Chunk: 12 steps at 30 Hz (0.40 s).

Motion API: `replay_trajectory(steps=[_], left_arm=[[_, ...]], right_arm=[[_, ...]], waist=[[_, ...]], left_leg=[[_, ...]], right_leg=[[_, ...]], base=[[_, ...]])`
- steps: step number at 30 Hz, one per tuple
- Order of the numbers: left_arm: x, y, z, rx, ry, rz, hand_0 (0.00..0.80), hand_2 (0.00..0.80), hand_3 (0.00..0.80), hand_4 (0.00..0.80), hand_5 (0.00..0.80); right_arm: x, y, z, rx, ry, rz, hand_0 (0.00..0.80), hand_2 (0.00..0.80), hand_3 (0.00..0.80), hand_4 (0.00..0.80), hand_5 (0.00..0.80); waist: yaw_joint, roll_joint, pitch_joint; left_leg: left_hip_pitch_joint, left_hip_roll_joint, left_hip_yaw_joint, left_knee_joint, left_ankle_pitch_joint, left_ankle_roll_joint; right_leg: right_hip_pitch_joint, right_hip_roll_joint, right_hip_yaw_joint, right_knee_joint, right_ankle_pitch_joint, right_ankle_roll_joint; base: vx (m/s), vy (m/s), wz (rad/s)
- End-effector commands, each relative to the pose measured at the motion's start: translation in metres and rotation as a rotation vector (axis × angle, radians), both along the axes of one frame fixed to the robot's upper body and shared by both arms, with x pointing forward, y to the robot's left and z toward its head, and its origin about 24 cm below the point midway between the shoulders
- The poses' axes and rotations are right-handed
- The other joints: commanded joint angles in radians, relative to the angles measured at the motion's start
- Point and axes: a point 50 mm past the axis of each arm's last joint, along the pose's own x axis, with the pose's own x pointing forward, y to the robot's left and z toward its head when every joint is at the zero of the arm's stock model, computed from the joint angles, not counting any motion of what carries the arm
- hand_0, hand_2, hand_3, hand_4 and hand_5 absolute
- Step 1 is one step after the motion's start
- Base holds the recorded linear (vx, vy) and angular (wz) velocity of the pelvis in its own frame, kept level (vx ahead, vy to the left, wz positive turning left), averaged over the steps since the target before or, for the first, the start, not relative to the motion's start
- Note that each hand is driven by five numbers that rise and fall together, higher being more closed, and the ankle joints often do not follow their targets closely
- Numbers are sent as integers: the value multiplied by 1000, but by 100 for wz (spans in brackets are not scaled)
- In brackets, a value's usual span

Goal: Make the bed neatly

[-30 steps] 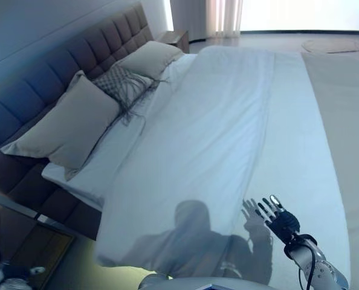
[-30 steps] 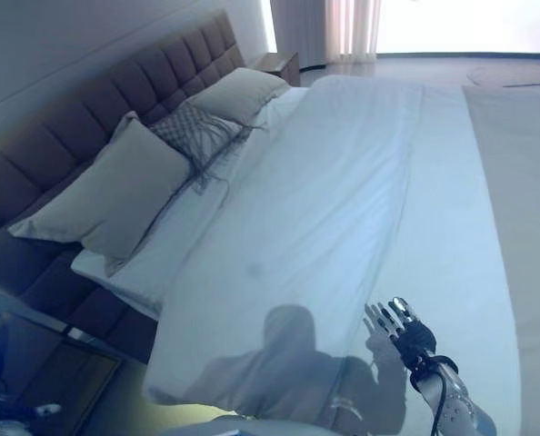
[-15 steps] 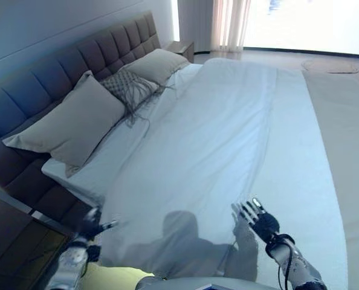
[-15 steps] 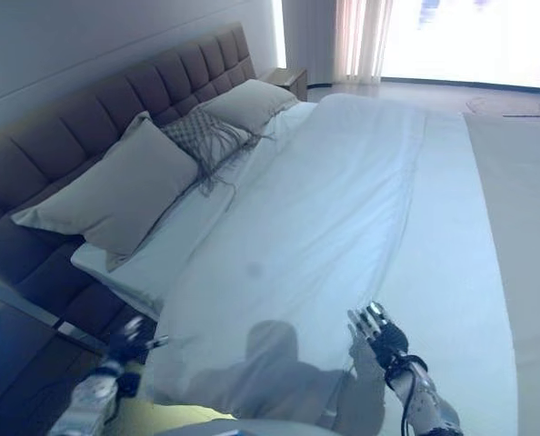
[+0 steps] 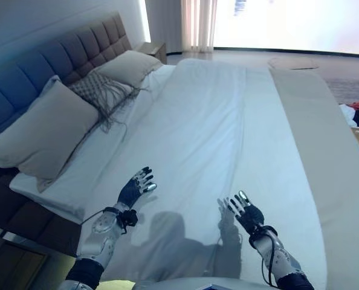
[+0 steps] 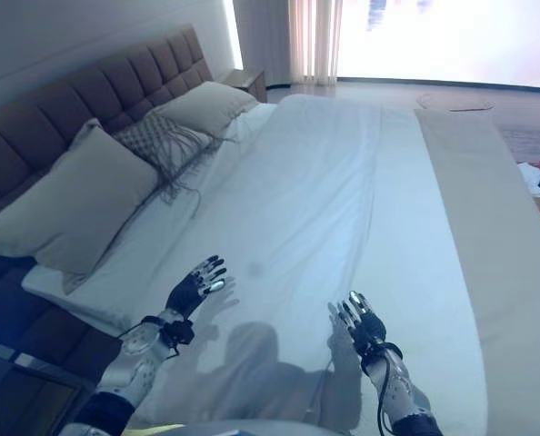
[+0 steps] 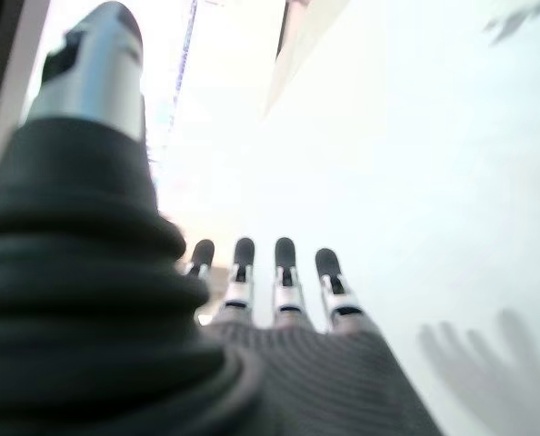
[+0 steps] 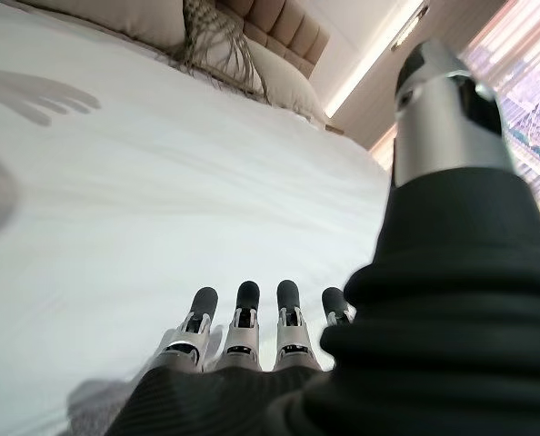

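A wide bed is covered by a white duvet (image 5: 210, 139) with a long fold running down its middle. A beige runner (image 5: 315, 145) lies across the foot. Two large beige pillows (image 5: 37, 136) (image 5: 131, 65) and a grey fringed cushion (image 5: 98, 90) lean at the tufted headboard (image 5: 58, 54). My left hand (image 5: 135, 187) is open, held above the near edge of the duvet. My right hand (image 5: 245, 211) is open too, fingers straight, over the duvet to the right. In the wrist views the left hand (image 7: 270, 300) and the right hand (image 8: 252, 331) show straight fingers and hold nothing.
A nightstand (image 5: 152, 49) stands by the far end of the headboard, with curtains (image 5: 197, 24) and a bright window behind it. A round rug (image 5: 293, 62) lies on the floor beyond the bed. Clothes (image 5: 358, 112) lie at the right edge.
The camera has shifted. My left hand came up from the bed's side and now hovers over the duvet's near edge. My right hand stays open over the duvet.
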Motion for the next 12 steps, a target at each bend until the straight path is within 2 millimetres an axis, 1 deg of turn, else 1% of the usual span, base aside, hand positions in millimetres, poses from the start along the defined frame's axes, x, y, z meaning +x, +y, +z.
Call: replay_trajectory(steps=[1, 4, 7, 12], left_arm=[[8, 20, 20, -9, -105, 37, 0, 0, 0, 0, 0], [6, 31, 22, -3, -121, 71, 0, 0, 0, 0, 0], [5, 39, 28, -31, -144, 106, 0, 0, 0, 0, 0], [0, 39, 28, -49, -131, 123, 0, 0, 0, 0, 0]], right_arm=[[23, 5, 20, 73, -147, -59, 0, 0, 0, 0, 0], [23, 6, 21, 87, -164, -52, 0, 0, 0, 0, 0], [24, 6, 23, 86, -208, -58, 0, 0, 0, 0, 0], [25, 6, 27, 56, -236, -59, 0, 0, 0, 0, 0]], waist=[[35, -69, 9], [40, -82, 10], [50, -80, 10], [70, -77, 4]], left_leg=[[22, -1, -35, 11, -86, 62], [15, -6, -39, 11, -90, 70], [6, -11, -44, 17, -93, 77], [-10, -18, -50, 30, -97, 84]], right_leg=[[18, -71, -2, -299, 450, 97], [3, -82, 1, -282, 469, 103], [-2, -92, -3, -272, 476, 103], [-1, -100, -22, -277, 483, 103]], base=[[-29, -3, -3], [-13, 4, -2], [8, 44, 0], [3, 8, 0]])
